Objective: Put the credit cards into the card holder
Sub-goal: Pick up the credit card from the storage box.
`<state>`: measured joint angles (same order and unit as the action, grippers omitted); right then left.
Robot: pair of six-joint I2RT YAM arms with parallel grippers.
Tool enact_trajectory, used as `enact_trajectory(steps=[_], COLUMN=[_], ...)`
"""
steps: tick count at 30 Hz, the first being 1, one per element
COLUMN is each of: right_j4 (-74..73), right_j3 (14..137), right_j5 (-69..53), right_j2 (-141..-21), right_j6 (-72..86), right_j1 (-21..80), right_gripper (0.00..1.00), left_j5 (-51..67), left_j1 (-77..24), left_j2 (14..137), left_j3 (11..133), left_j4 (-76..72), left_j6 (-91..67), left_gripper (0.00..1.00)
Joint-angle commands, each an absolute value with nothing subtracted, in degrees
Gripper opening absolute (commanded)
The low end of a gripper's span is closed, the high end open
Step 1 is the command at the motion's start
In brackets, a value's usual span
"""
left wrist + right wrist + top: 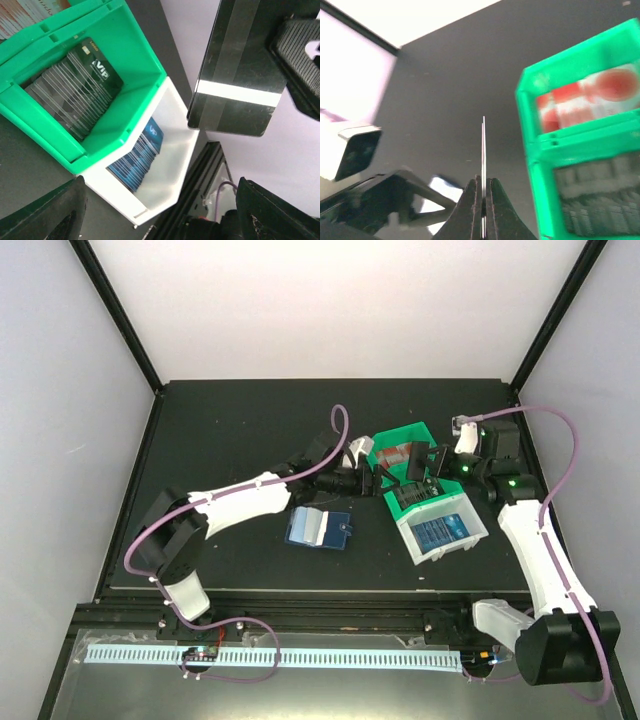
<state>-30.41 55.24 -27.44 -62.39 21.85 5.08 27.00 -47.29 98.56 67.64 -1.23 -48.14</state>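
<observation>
Near the middle of the table (230,430), the card holder (318,529) lies open and flat, pale blue pockets up. It sits apart from both bins, and nothing is touching it.

Just right of it, the left gripper (160,200) hangs over the bins with its fingers spread wide and nothing between them. Below it are the green bin (135,55), with a stack of dark cards (75,90), and the white bin (175,125), with blue cards (137,162).

Further right, the right gripper (483,181) is clenched on one dark card (235,65) with a pale stripe, held in the air close to the left gripper.

The risks look like these:
- **Slipping card:** the card seems pinched near one edge only, so a quick swing or a nudge could make it pivot or drop.
- **Collision:** the two grippers are close together, and the left arm lies between the card and the holder, so a direct path could knock them together.
- **Sliding holder:** the holder is loose, so pushing a card into a pocket may move it unless something braces it.
</observation>
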Motion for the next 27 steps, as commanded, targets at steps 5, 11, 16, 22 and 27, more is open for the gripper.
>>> enact_trajectory(steps=[5, 11, 16, 22, 27], right_j4=[-17.33, -12.39, -11.15, -5.42, -3.46], right_j3=[52.46, 47.92, 44.82, 44.22, 44.64], right_j5=[-52.04, -58.59, -58.90, -60.17, -59.80], right_j2=[-62.47, -61.55, -60.09, -59.60, -57.93], right_j6=[34.54, 39.27, 41.10, 46.94, 50.24], right_j1=[2.72, 2.72, 2.73, 2.72, 2.72], right_gripper=[0.01, 0.03, 0.04, 0.07, 0.21], left_j5=[35.57, 38.64, 41.35, 44.04, 45.51], left_j1=[-45.55, -44.59, -44.56, -44.16, -43.37], left_j2=[95.93, 98.51, 98.69, 97.63, 95.69], left_j3=[72.85, 73.53, 73.02, 71.45, 70.02], left_j4=[-0.73, -6.11, -10.14, -11.85, -13.52], left_j6=[-52.10, -55.28, -56.91, -57.97, -60.30], left_gripper=[0.83, 0.72, 0.39, 0.02, 0.02])
